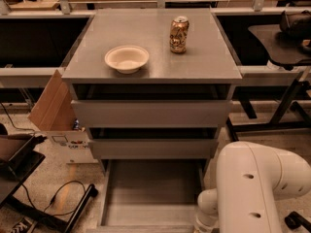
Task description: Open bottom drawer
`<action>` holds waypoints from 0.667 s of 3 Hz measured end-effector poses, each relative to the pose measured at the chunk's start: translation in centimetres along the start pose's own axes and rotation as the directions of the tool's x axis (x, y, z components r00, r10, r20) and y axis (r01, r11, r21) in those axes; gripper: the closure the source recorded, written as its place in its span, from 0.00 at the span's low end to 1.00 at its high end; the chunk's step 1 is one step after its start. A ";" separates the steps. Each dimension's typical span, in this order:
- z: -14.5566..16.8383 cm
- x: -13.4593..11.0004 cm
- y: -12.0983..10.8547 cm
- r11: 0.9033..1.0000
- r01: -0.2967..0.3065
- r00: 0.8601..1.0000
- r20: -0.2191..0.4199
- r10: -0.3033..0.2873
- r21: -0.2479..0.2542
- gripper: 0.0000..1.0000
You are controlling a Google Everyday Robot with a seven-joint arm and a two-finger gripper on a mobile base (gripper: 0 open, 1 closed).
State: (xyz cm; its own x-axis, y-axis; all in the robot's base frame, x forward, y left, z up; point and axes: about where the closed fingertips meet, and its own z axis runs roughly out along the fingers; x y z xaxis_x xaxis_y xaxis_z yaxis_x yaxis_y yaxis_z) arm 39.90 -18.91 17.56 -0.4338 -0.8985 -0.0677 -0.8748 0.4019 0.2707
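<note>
At the foot of the grey three-drawer desk (204,64), the bottom drawer (150,198), a shallow grey box with a plain flat front, stands pulled well out. Its bare floor shows down to the lower edge of the view. Just beside the drawer's right wall, the robot's bulky white arm (262,193) bends downward and its wrist joint passes out of the bottom of the frame. The hand lies out of view there, so I cannot tell whether it is spread or pressed together.

Above the bottom drawer sit the middle grey drawer (153,148) and the top grey drawer (151,113), each with a dark gap over its front. On the desk's flat top a shallow cream bowl (127,58) rests near the front left, well apart from an upright gold drink can (179,34) further back. A brown cardboard box (51,103) with an open flap stands against the desk's left side. A black cable (63,193) loops across the speckled floor.
</note>
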 end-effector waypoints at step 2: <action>0.1 0.0 0.1 1.000 0.000 1.000 -0.001 0.000 -0.002 0.28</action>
State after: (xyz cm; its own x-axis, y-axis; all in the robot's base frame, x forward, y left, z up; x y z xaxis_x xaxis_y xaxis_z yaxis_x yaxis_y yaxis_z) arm 39.77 -18.89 17.49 -0.4336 -0.8986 -0.0670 -0.8743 0.4015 0.2729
